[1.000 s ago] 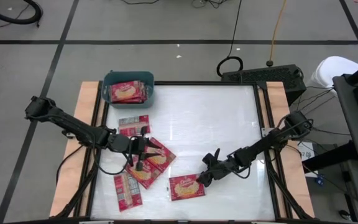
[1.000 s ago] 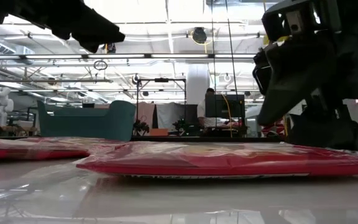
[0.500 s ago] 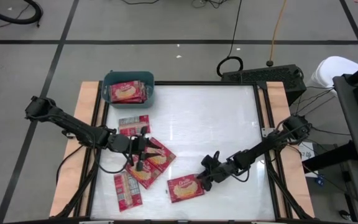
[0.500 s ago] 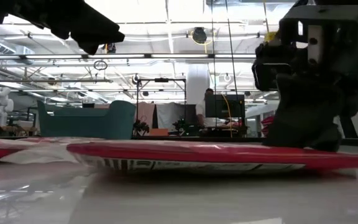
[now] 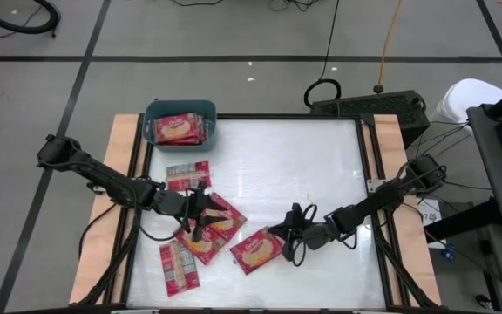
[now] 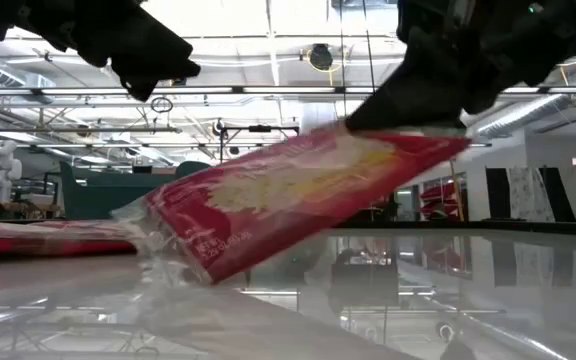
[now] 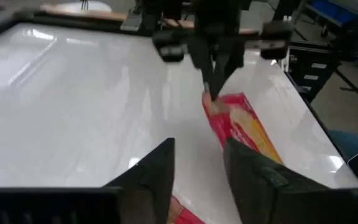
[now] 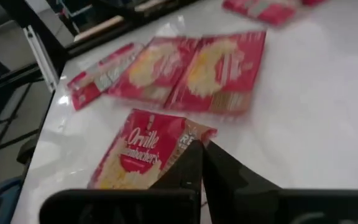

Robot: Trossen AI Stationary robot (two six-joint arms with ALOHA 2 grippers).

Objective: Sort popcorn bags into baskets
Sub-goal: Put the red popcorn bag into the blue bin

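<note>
A few bags already lie in the tub (image 5: 158,139) at the far left corner, five wait on the table, one bag (image 5: 255,250) tilted up, pinched at its edge by the closed right gripper (image 5: 287,238); the left gripper (image 5: 200,215), half open and empty, hovers over the pair (image 5: 212,225)

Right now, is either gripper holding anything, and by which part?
The right gripper pinches one popcorn bag by its corner, one end lifted. The left gripper holds nothing.
</note>
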